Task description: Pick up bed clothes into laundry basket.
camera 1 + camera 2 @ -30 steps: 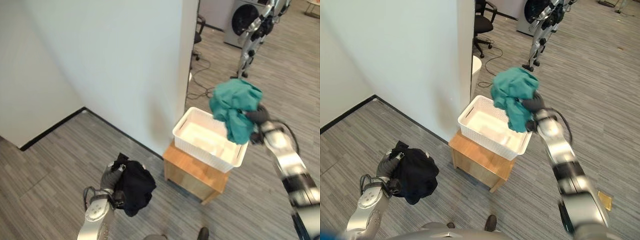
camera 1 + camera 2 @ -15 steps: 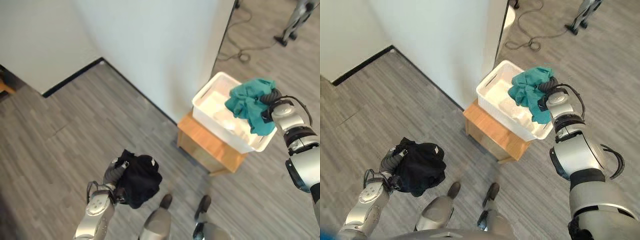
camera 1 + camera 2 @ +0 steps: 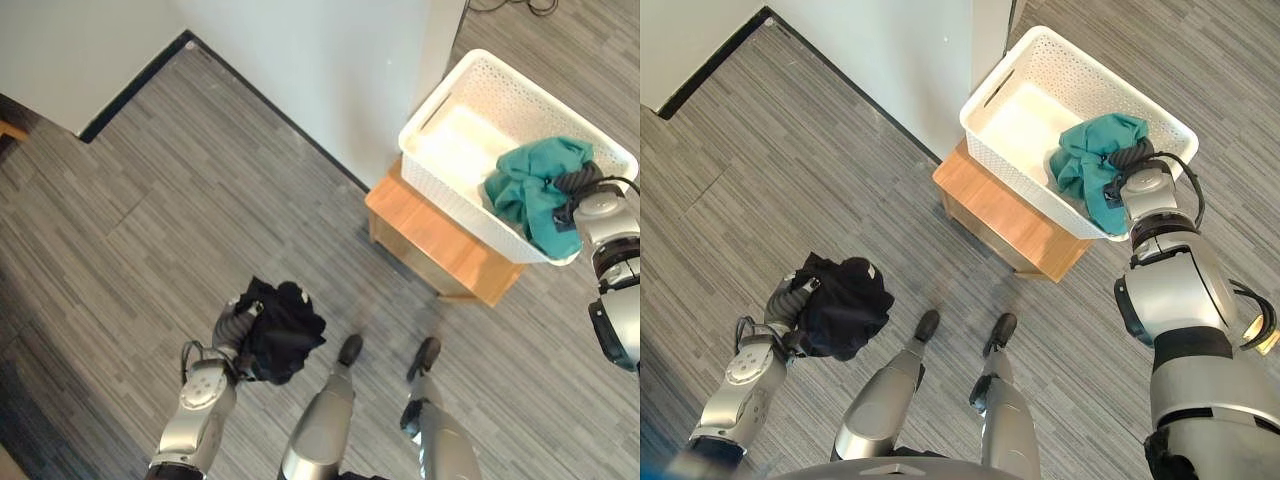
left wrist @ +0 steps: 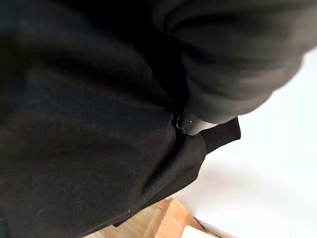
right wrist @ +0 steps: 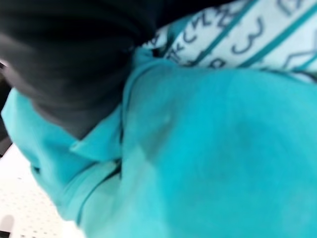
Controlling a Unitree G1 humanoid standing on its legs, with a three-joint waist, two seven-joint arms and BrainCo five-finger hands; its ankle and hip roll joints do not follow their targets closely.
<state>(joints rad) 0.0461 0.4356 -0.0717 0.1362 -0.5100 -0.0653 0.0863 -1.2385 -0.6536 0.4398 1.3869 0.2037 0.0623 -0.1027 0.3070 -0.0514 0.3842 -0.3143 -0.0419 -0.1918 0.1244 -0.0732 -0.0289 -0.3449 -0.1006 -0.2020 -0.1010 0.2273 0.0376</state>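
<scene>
1. On your left, the left hand [image 3: 236, 325] is low at the robot's side over the grey plank floor [image 3: 150, 200], its fingers curled into a bundle of black clothes [image 3: 280, 335]. The bundle hangs clear of the floor and well apart from the basket; in the left wrist view the black cloth [image 4: 89, 124] crowds right up against the camera.

2. In the middle, a small wooden stand [image 3: 440, 245] sits against the white wall [image 3: 330, 70] and carries the white laundry basket [image 3: 455, 95].

3. On your right, the right hand [image 3: 580, 184] is over the basket's near right corner with the teal clothes [image 3: 535, 190]. The cloth lies partly inside and droops over the rim. Its fingers are buried in the fabric, so you cannot tell whether they still pinch it or have let go.

4. By my reading, you are at the drop-off of the teal piece. Next, make sure the hand releases and lifts clear without dragging the cloth back out, then bring the black bundle across to the basket.
</scene>
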